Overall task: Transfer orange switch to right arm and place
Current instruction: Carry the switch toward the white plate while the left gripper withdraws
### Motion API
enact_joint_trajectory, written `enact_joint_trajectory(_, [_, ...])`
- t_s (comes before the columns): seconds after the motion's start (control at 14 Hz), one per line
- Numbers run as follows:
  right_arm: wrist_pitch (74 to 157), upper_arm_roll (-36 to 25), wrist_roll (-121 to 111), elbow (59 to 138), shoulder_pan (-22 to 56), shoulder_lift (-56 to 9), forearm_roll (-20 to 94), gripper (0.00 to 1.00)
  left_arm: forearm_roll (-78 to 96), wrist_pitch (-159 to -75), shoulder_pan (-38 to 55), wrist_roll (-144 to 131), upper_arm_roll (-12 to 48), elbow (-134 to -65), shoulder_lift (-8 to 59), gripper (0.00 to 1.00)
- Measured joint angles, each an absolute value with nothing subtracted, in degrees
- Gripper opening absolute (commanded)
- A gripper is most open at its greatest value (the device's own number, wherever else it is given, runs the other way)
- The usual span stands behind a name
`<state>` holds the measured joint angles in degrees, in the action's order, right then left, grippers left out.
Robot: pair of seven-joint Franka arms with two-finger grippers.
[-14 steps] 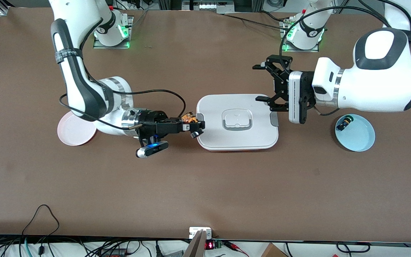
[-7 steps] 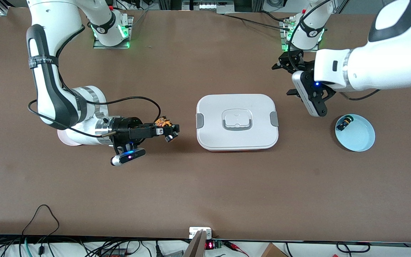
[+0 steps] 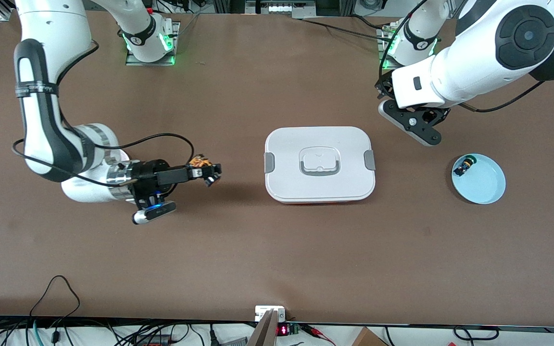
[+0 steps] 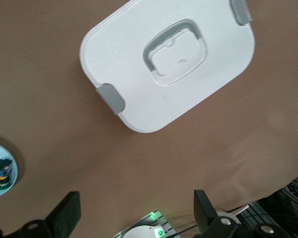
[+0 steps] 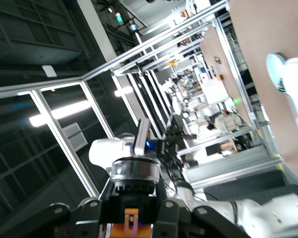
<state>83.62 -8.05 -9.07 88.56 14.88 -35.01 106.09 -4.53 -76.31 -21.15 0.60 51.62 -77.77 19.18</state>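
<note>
I use the white box (image 3: 319, 164) in the middle of the table (image 3: 277, 250) as my landmark. My right gripper (image 3: 208, 172) hangs over bare table toward the right arm's end of the box, pointing sideways at it, well apart from it. Its fingers are clamped on the orange switch (image 3: 202, 163), which I see as an orange and black lump at the fingertips; in the right wrist view the switch (image 5: 131, 221) shows as an orange piece pinched between the black fingers. So the switch is up in the air in the right gripper, not resting on anything.

My left gripper (image 3: 386, 91) sits up over the table beside the box's corner toward the left arm's base, mostly hidden under the wrist in the front view. In the left wrist view its two fingers (image 4: 65, 214) stand wide apart with nothing between them, looking down on the box (image 4: 139, 99).

Toward the left arm's end from the box lies a blue plate (image 3: 486, 185) with a black button (image 3: 463, 166) near its rim.
</note>
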Motion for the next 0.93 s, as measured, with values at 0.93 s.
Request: enact_joint_trajectory(0.93, [71.25, -8.12, -9.11, 77.88, 3.24, -33.06, 68.95, 0.00, 2.44, -92.81, -0.85, 0.34, 5.59, -84.54, 7.94, 1.00])
